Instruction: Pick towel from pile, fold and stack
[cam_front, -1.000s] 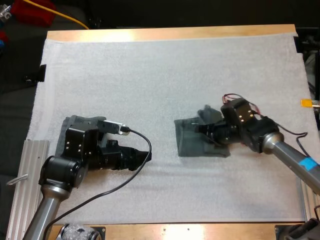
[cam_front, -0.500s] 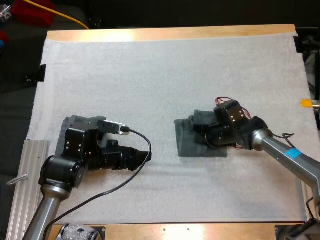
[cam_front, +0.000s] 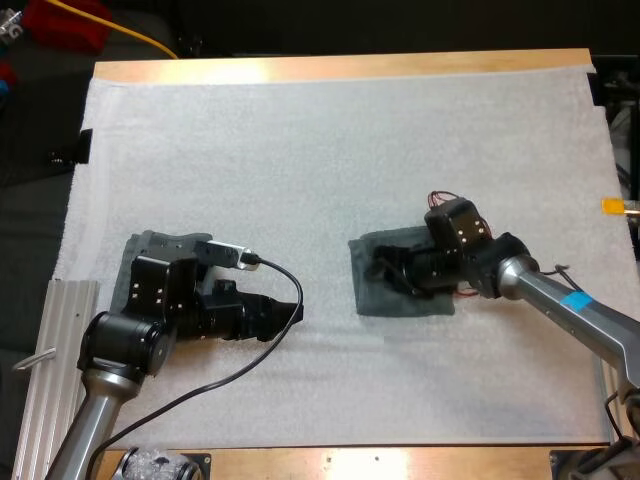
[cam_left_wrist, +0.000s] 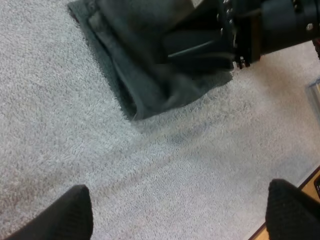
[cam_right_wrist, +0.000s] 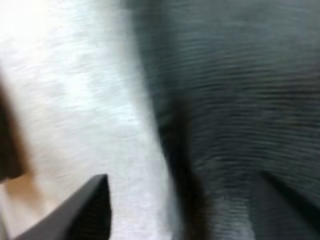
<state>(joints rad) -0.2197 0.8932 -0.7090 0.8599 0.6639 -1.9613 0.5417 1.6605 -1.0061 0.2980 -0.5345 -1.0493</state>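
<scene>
Starting at the mat's (cam_front: 330, 150) left side, a folded grey-green towel (cam_front: 150, 243) lies partly under my left arm. My left gripper (cam_front: 288, 312) points toward the middle, high over bare mat, its fingers (cam_left_wrist: 70, 215) wide apart and clear of everything. Farther right lies a second towel (cam_front: 385, 297), flat and roughly folded. My right gripper (cam_front: 386, 270) is low over it, fingers (cam_right_wrist: 92, 205) apart.
</scene>
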